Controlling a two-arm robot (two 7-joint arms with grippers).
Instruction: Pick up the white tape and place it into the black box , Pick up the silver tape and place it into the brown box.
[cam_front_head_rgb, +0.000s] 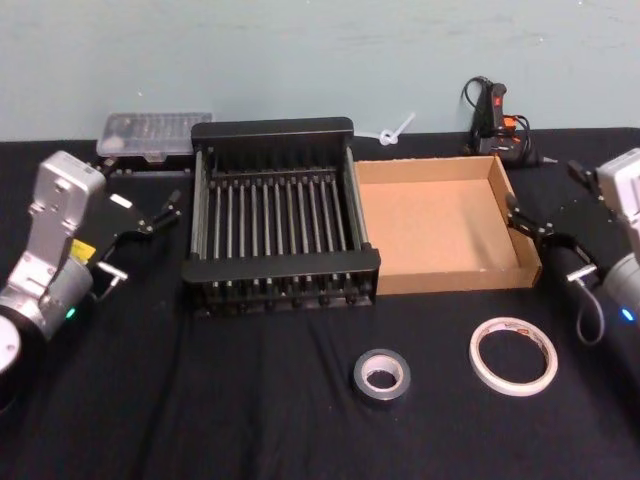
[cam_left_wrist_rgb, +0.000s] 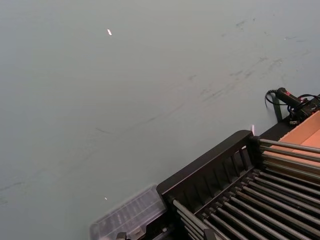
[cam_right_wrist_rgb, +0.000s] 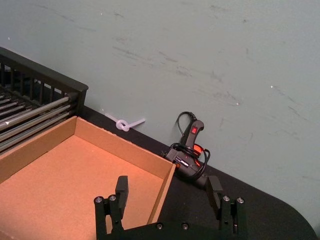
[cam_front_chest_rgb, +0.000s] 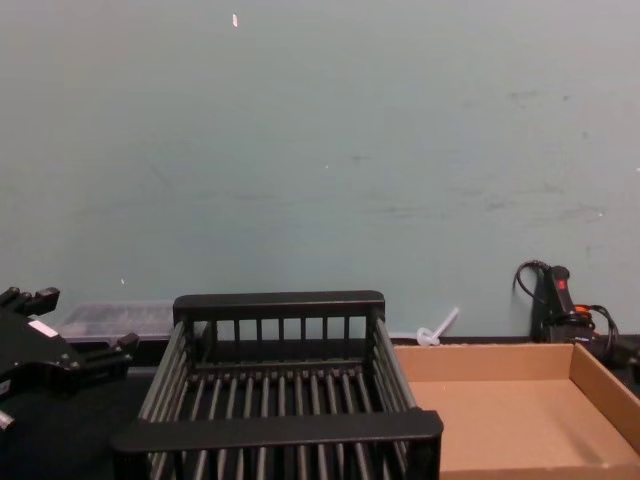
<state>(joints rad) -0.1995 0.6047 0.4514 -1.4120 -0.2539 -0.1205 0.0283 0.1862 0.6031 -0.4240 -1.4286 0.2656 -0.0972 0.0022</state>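
White tape (cam_front_head_rgb: 514, 356) and silver tape (cam_front_head_rgb: 381, 375) lie flat nearest on the surface (cam_front_head_rgb: 250, 410), empty black box (cam_front_head_rgb: 280, 215) and brown box (cam_front_head_rgb: 445, 225) beyond; right end effector (cam_front_head_rgb: 545, 238), released, should descend squarely over white roll's rim; left end effector (cam_front_head_rgb: 150, 220) released, idle.

Evenly lit, moderately bright, diffuse from above. Soft, faint shadows under black box (cam_front_head_rgb: 280, 215) and brown box (cam_front_head_rgb: 445, 225). Mild glare on silver tape (cam_front_head_rgb: 381, 375). Slight blur on clear container (cam_left_wrist_rgb: 127, 217) in left wrist view.
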